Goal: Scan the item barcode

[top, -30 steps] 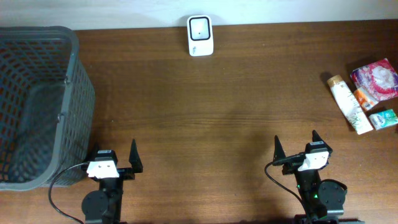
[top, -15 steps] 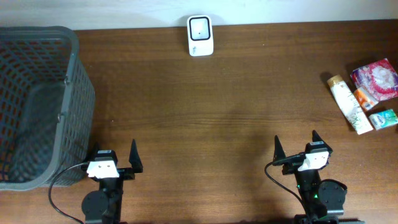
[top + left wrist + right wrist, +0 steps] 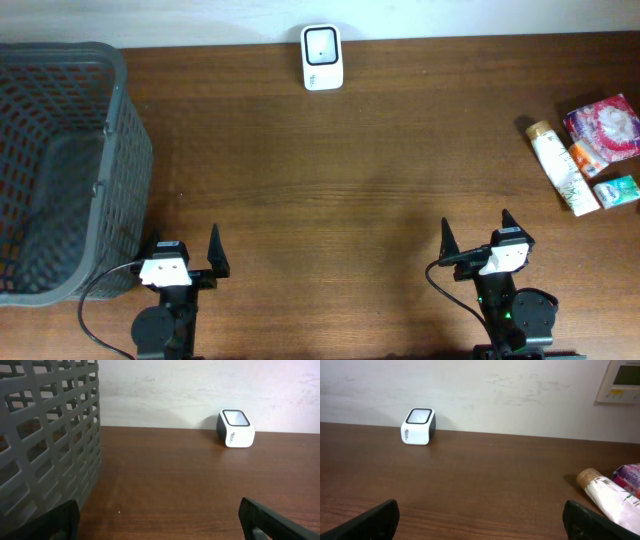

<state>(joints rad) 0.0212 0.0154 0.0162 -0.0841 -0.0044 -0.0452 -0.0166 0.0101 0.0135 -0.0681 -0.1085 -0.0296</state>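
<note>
Left gripper (image 3: pixel 184 246) and right gripper (image 3: pixel 475 230) gape empty at the table's (image 3: pixel 350 190) near edge, basket (image 3: pixel 40 110) at left.

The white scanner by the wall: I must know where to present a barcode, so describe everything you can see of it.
The scanner is a small rounded box, seemingly plastic: white front with a little dark print, darker sides. Its top carries a pale square window in a dark frame, apparently tilted forward. It stands upright at the far edge of the brown wooden table, close to the wall, resting on the table alone; nothing else touches it.
</note>
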